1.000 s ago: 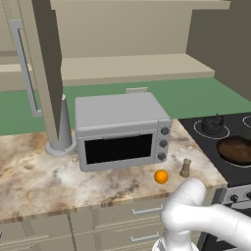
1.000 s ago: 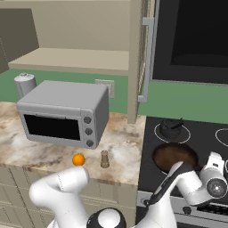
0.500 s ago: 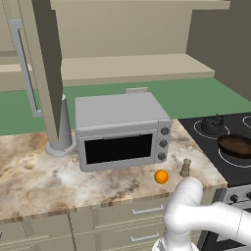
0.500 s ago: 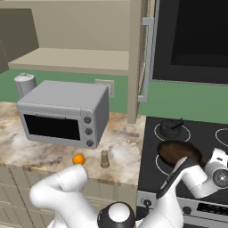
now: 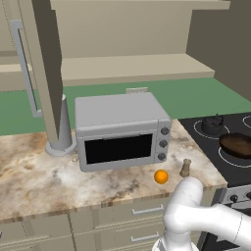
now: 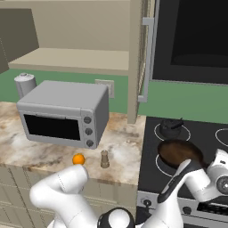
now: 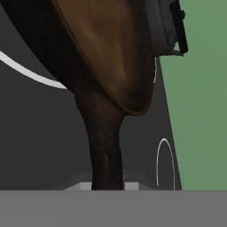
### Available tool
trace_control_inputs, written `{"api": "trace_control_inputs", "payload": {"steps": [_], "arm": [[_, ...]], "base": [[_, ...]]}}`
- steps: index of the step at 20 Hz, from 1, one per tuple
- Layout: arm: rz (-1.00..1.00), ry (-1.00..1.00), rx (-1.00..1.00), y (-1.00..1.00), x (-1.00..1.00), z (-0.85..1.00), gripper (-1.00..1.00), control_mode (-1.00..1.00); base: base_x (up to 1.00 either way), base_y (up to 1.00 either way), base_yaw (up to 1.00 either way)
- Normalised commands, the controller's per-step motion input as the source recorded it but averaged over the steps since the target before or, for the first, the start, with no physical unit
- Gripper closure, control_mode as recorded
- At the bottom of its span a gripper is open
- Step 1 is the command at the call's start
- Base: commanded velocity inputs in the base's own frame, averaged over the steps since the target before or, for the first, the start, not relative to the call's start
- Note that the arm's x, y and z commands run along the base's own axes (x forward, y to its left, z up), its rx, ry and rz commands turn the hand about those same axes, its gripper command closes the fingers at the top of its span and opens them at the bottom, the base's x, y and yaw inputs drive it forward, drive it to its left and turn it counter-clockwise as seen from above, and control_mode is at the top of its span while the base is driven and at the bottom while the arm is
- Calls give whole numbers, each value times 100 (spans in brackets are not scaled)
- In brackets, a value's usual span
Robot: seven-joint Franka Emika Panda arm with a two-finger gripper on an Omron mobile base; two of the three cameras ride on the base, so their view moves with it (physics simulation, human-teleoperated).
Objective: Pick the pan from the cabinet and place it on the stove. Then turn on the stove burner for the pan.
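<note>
On my marbled counter (image 5: 29, 181) I see a grey microwave (image 5: 122, 130), with an orange (image 5: 161, 176) and a small shaker (image 5: 186, 167) just in front of it. A silvery canister (image 6: 25, 83) stands behind it, and a small dark lidded pot (image 6: 170, 127) sits farther back.

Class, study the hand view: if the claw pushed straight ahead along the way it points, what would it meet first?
Probably the pan itself: its handle runs up from between the claw tips to the bowl ahead. Beyond lies the stove. Depth is hard to judge.
</note>
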Motion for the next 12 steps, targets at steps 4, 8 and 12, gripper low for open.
{"api": "trace_control_inputs", "payload": {"steps": [4,8,12], "arm": [[2,-8,0,0,0,-15,100,-100],[2,-9,0,0,0,-21,100,-100],[2,-6,0,1,0,-30,100,-100]], "base": [[0,0,0],[0,0,0],[0,0,0]]}}
